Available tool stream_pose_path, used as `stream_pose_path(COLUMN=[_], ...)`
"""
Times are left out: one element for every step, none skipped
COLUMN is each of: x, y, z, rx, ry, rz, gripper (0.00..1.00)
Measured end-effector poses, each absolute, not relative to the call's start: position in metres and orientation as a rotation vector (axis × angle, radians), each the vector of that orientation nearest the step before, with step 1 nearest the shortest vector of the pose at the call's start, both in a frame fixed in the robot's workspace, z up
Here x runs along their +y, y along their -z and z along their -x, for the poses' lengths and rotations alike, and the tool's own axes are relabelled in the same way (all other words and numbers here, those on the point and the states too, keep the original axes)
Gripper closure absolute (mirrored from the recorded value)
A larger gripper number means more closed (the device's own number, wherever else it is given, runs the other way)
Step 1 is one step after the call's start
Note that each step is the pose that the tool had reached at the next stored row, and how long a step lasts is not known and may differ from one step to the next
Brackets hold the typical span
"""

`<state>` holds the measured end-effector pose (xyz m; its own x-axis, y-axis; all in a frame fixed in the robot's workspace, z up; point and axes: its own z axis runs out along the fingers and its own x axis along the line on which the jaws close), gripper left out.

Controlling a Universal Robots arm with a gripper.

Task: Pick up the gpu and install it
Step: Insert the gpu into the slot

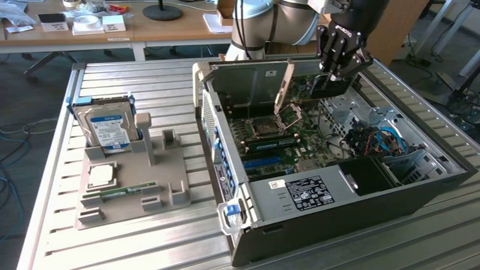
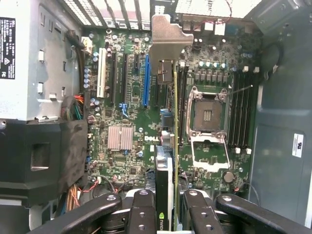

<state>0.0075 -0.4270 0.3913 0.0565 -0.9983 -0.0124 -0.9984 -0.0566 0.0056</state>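
Fingers (image 2: pixel 141 214) of the gripper (image 2: pixel 168 207) are clamping the gpu (image 2: pixel 165 170) edge-on. Its silver bracket (image 2: pixel 168 39) is standing above the motherboard (image 2: pixel 122 97), between the blue slot (image 2: pixel 146 80) and the CPU socket (image 2: pixel 207 114); contact with the board cannot be told. In the exterior view, the open computer case (image 1: pixel 360 197) is enclosing them. At nine o'clock from the case, a grey holder (image 1: pixel 172 169) is carrying a hard drive (image 1: pixel 109 129) and a RAM stick (image 1: pixel 123 191).
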Motion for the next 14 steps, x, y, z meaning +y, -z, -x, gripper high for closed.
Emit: stream_pose_path(x=[-0.4269, -0.4269, -0.427, -0.427, -0.427, -0.427, -0.427, -0.427, -0.427, -0.427, -0.427, -0.427, -0.427, -0.427], y=[-0.3911, -0.3909, -0.3908, -0.3908, -0.3908, -0.3908, -0.3908, -0.3908, -0.3908, -0.3908, -0.3908, -0.3908, -0.3908, -0.3908], z=[-0.0068, -0.006, -0.0052, -0.0051, -0.0051, -0.0051, -0.0051, -0.0051, -0.0051, -0.0051, -0.0049, -0.0045, -0.0042, -0.0039], rx=[2.15, 2.147, 2.145, 2.144, 2.144, 2.144, 2.144, 2.144, 2.144, 2.144, 2.144, 2.145, 2.145, 2.144], ry=[-0.02, -0.02, -0.02, -0.02, -0.02, -0.02, -0.02, -0.02, -0.02, -0.02, -0.02, -0.02, -0.02, -0.02], rz=[2.284, 2.288, 2.289, 2.29, 2.29, 2.29, 2.29, 2.29, 2.29, 2.29, 2.29, 2.29, 2.29, 2.29], gripper=[0.73, 0.73, 0.73, 0.73, 0.73, 0.73, 0.73, 0.73, 0.73, 0.73, 0.73, 0.73, 0.73, 0.73])
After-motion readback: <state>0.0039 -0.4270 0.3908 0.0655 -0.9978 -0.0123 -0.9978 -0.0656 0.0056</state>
